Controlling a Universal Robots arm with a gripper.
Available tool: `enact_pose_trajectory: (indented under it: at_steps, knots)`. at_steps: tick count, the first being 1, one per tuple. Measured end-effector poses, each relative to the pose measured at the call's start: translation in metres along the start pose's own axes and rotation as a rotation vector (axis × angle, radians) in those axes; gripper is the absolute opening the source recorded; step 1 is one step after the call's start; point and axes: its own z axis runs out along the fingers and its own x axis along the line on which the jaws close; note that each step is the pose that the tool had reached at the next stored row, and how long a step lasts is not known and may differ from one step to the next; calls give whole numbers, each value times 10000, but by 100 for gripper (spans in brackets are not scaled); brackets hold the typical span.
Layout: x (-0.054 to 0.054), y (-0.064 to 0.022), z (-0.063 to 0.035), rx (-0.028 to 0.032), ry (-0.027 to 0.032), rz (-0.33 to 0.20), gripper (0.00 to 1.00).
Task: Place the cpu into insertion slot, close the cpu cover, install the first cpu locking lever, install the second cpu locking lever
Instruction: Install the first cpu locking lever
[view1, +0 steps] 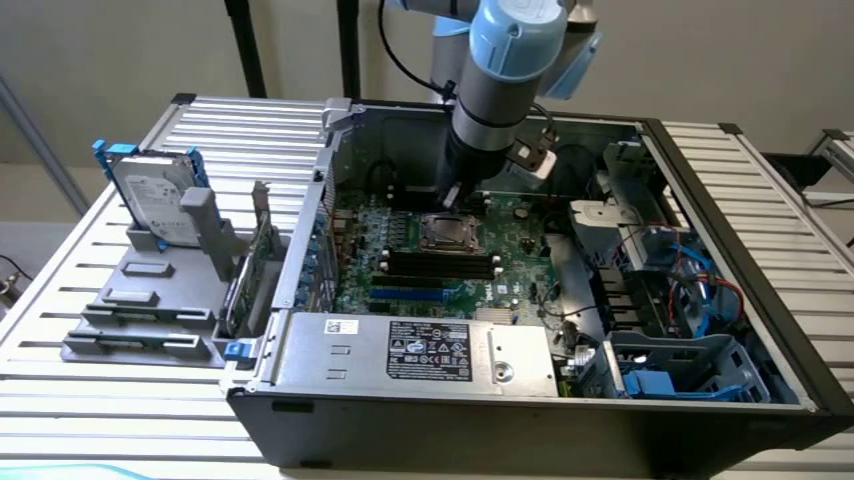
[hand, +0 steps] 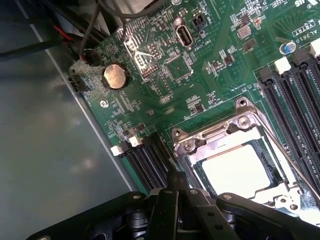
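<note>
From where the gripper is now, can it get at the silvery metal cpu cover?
Probably yes. The shut gripper hangs just beside the silvery square metal cpu cover, which lies closed around the pale square cpu. Nothing stands between them; the long black memory slots run close beside the fingertips.

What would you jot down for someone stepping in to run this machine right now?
Gripper: shut, holding nothing, its tip right beside the socket's edge.
The cpu already sits in the insertion slot on the green board, inside the open computer case.
The cpu cover looks lowered over the chip, which shows through its window.
A thin locking lever runs along one side of the socket; whether it is latched I cannot tell.
Done: chip seated, cover apparently down.
Left: confirm both levers.
</note>
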Motion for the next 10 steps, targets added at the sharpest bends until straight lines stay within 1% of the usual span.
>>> enact_pose_trajectory:
  at_steps: [2, 6, 10]
  knots:
    - [-22, -10, -4, 6, -6, -24, 11]
    - [-95, -117, -7, 7, 11, -33, 11]
    - [-115, -168, -9, 7, 11, -32, 11]
